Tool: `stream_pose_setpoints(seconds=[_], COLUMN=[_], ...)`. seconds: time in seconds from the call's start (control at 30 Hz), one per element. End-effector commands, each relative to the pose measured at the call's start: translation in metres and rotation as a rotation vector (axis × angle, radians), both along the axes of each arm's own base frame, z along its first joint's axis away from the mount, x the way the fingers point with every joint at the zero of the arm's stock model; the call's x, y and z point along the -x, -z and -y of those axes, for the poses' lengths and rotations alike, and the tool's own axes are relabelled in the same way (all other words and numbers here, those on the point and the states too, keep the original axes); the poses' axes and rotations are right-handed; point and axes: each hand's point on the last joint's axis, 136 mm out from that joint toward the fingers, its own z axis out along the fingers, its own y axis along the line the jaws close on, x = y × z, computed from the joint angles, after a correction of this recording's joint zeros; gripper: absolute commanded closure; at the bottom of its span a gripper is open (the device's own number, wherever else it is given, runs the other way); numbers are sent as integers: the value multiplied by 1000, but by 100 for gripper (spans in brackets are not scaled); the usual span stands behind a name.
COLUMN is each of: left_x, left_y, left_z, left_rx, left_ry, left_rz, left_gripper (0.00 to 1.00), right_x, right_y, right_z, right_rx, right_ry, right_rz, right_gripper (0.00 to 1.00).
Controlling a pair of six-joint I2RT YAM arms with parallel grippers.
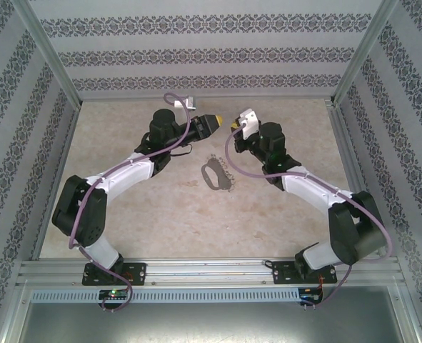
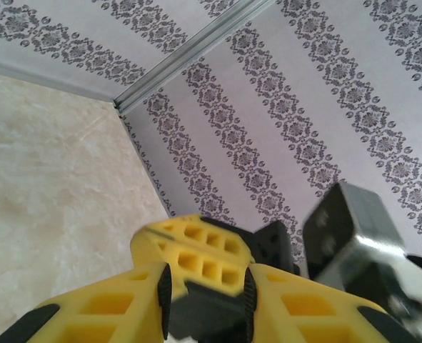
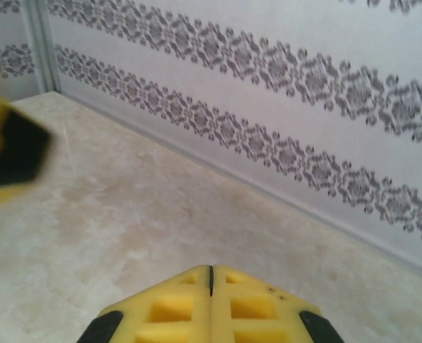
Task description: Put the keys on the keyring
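From above, the keyring (image 1: 216,174) is seen lying flat on the table (image 1: 125,214), between the arms and apart from both grippers; the left gripper (image 1: 212,123) and right gripper (image 1: 235,126) are held nearly tip to tip beyond it.

In the left wrist view, the left jaws are seen parted; a dark shape between the pads cannot be identified.

In the right wrist view, the right jaws are pressed together; whether the tiny key is pinched there cannot be told.

A key so small could be dropped in a handover; the unheld ring could be pushed aside; the ring's place is given from overhead, the jaw gaps by the wrists.
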Motion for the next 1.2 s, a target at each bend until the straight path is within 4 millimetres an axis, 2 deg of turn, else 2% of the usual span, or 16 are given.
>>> stream_pose_setpoints(seconds=[0.0, 0.03, 0.13, 0.2, 0.23, 0.47, 0.63, 0.73, 0.9, 1.17], left_x=[1, 1, -1, 0, 0, 4, 14, 29, 54, 76], left_y=[-13, -9, 14, 28, 35, 75, 105, 123, 158, 196], left_z=[-17, -20, -31, -39, -42, -47, -43, -32, -12, 16], left_rx=[-15, -31, -100, -154, -179, -315, -407, -502, -758, -984], left_ry=[-53, -64, -105, -134, -151, -141, -90, -24, 81, 276], left_rz=[96, 100, 88, 105, 106, 126, 133, 152, 224, 330], left_gripper=[65, 64, 61, 59, 58, 53, 53, 53, 49, 45], right_x=[-6, -5, 3, 11, 15, 33, 42, 46, 53, 61], right_y=[18, 25, 40, 49, 55, 87, 104, 109, 121, 134], right_z=[5, 7, 11, 13, 14, 29, 38, 48, 70, 100], right_rx=[-110, -119, -160, -198, -217, -302, -313, -319, -353, -393], right_ry=[34, 51, 80, 90, 104, 202, 251, 289, 348, 426], right_rz=[-155, -184, -271, -326, -347, -476, -541, -561, -593, -637], right_gripper=[100, 100, 87, 72, 68, 54, 51, 49, 48, 43])
